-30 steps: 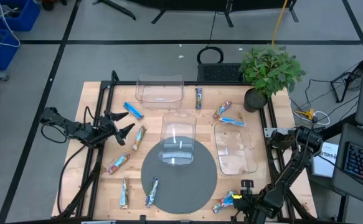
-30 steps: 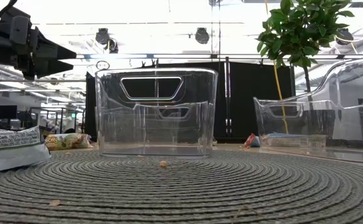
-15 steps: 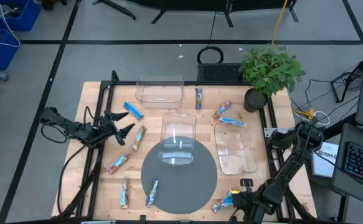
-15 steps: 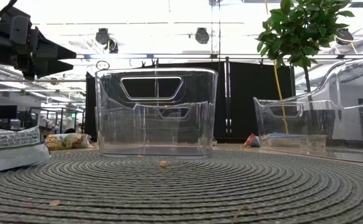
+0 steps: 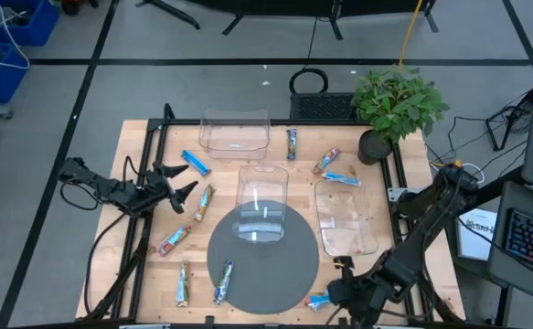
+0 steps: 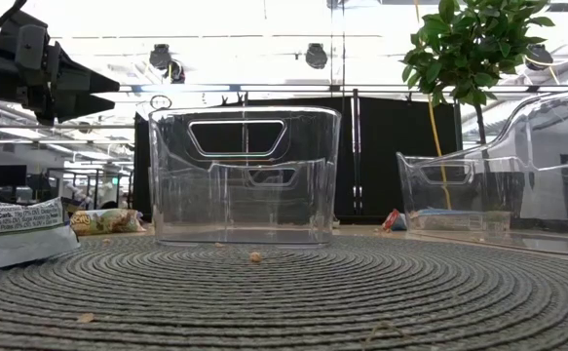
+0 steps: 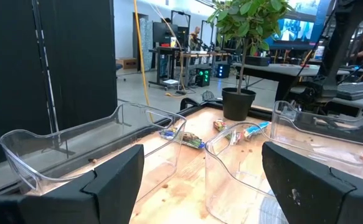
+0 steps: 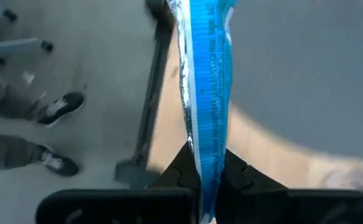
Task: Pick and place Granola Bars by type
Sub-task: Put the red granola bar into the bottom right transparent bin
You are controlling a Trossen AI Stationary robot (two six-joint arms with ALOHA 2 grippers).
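My right gripper [image 5: 337, 292] hovers over the table's near right corner, shut on a bright blue granola bar [image 8: 207, 87], which also shows in the high view [image 5: 319, 300]. My left gripper [image 5: 182, 188] waits open at the table's left side, level, nothing between its fingers [image 7: 209, 186]. Other bars lie flat on the wood: a blue one [image 5: 196, 163], tan ones [image 5: 202, 203] [image 5: 174, 239] [image 5: 183, 283], a blue one on the mat's edge [image 5: 222, 281], and three at the back [image 5: 291, 143] [image 5: 326, 161] [image 5: 342, 177]. My right gripper pinches one end of the blue bar [image 8: 203, 163] between its two fingers [image 8: 237, 174]. The fingers slant downward, and the bar runs on straight out past their tips, along them. The bar is lifted clear of the table and mat.
Three clear plastic bins stand at the far middle [image 5: 235, 132], the centre [image 5: 262, 199] and the right [image 5: 344, 219]. A round grey woven mat [image 5: 284, 274] lies at the near middle. A potted plant [image 5: 392, 105] stands at the far right corner.
My right gripper has risen from the near right corner and gone a little toward the table's left edge, carrying the blue bar up off the wood. My left arm has kept still.
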